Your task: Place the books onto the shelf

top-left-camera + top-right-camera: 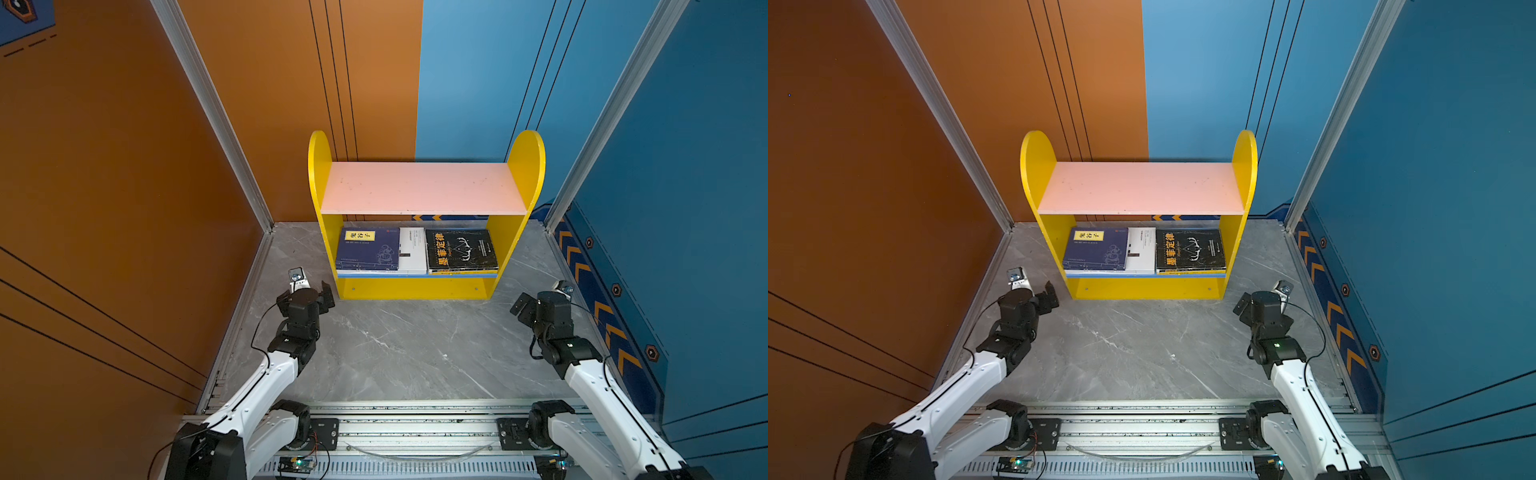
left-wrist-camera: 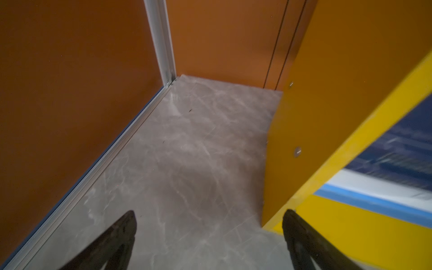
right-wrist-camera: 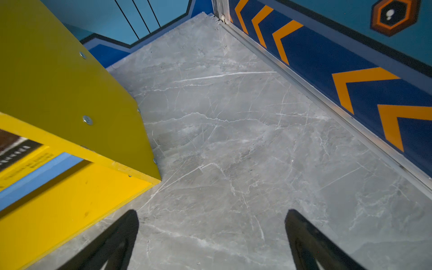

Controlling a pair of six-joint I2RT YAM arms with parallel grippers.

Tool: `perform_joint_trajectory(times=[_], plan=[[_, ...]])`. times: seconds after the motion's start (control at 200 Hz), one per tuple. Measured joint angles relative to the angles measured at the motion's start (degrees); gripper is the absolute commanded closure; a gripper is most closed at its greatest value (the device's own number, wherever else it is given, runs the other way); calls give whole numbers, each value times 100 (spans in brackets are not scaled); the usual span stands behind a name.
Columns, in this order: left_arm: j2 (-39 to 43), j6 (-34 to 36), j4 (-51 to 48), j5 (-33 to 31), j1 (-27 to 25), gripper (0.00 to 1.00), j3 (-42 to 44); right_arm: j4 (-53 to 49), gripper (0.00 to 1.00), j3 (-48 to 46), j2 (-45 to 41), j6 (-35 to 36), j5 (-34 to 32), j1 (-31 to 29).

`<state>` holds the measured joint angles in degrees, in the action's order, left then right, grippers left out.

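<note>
Grey floor (image 1: 415, 353) open between left tool (image 2: 209, 212), right tool (image 3: 211, 212); books (image 1: 368, 251) inside shelf (image 1: 415, 287).

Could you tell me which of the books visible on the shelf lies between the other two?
The white book: only a narrow strip shows, between the navy book and the black book.

White book (image 1: 413, 253) half under navy book (image 1: 368, 249) (small print illegible), stack depths unclear
</note>
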<state>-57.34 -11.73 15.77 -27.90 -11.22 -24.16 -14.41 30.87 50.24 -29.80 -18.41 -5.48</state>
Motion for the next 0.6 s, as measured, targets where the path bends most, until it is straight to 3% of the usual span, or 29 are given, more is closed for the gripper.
perform_joint_trajectory(times=[0.215,0.386,0.601], plan=[[-863,487,1755,114,345,2,890,382,0,153,1051,352,-553,-225],[-1661,734,2894,269,496,2,1027,1113,0,175,1681,968,-1021,-579],[-2787,855,4404,721,835,2,1040,2920,0,-101,2251,1864,-1331,-800]])
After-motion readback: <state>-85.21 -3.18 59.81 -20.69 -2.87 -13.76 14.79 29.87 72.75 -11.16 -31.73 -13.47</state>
